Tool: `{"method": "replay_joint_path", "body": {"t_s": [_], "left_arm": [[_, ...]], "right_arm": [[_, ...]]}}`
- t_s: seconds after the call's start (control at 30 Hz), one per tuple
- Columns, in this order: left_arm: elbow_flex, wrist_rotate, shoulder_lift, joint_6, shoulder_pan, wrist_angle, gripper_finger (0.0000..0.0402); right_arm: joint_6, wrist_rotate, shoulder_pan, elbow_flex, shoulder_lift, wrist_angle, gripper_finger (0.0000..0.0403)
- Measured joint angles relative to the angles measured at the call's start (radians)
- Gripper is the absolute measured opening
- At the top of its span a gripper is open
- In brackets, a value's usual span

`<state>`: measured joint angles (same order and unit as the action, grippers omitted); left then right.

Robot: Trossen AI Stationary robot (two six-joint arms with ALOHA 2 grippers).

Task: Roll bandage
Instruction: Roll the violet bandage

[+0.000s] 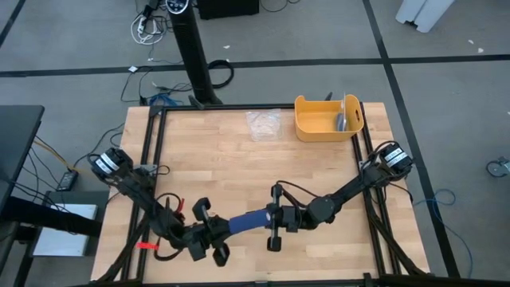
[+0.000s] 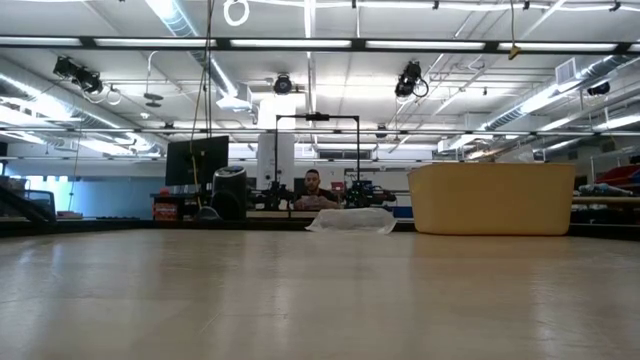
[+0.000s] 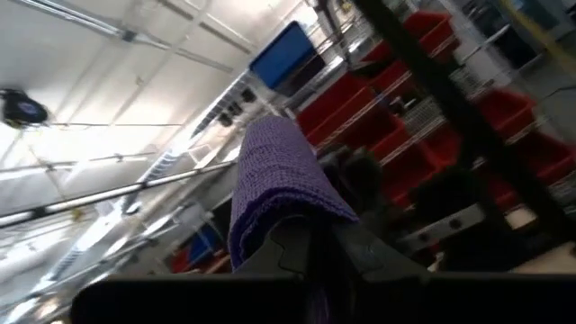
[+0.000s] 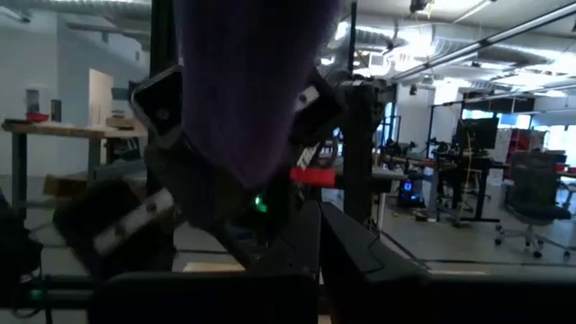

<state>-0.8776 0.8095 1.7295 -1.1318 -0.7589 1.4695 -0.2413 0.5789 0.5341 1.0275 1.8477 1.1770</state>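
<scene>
The bandage [image 1: 249,218] is a dark-blue cloth band, rolled up and held by my left gripper alone, near the table's front edge. My left gripper [image 1: 211,233] is shut on its left end and my right gripper [image 1: 275,215] on nothing, beside its right end. In the left wrist view the band [image 3: 274,175] runs away from the fingers as a thick roll. In the right wrist view the band [image 4: 252,85] fills the upper middle, with the left gripper behind it. The low view shows neither the arms nor the bandage. My left gripper pinches the band's left end [image 3: 286,225] between its two fingers; the cloth looks rolled into several layers there. The fingers come from the table's left, along the band. The band runs straight off toward the right gripper. My right gripper is empty beside the band's right end [image 1: 267,215], its fingers coming from the table's right, along the band. The band runs straight toward the left gripper.
A yellow plastic tub [image 1: 328,118] stands at the table's far right; a clear plastic wrapper [image 1: 263,123] lies to its left. Both show in the low view, the tub [image 2: 490,198] and the wrapper [image 2: 350,221]. Bare wood [image 1: 231,171] lies between them and the arms.
</scene>
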Motion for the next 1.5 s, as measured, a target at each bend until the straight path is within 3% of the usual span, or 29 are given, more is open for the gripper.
{"method": "replay_joint_path", "body": {"t_s": [0.8, 1.5], "left_arm": [[-0.001, 0.046, 0.014, -0.065, 0.054, 0.004, 0.0019], [-0.003, 0.281, 0.011, -0.121, 0.037, -0.192, 0.0019]], "right_arm": [[-0.076, 0.001, 0.023, 0.001, 0.0, 0.088, 0.0], [-0.122, 0.261, 0.055, -0.001, 0.0, -0.011, 0.0001]]}}
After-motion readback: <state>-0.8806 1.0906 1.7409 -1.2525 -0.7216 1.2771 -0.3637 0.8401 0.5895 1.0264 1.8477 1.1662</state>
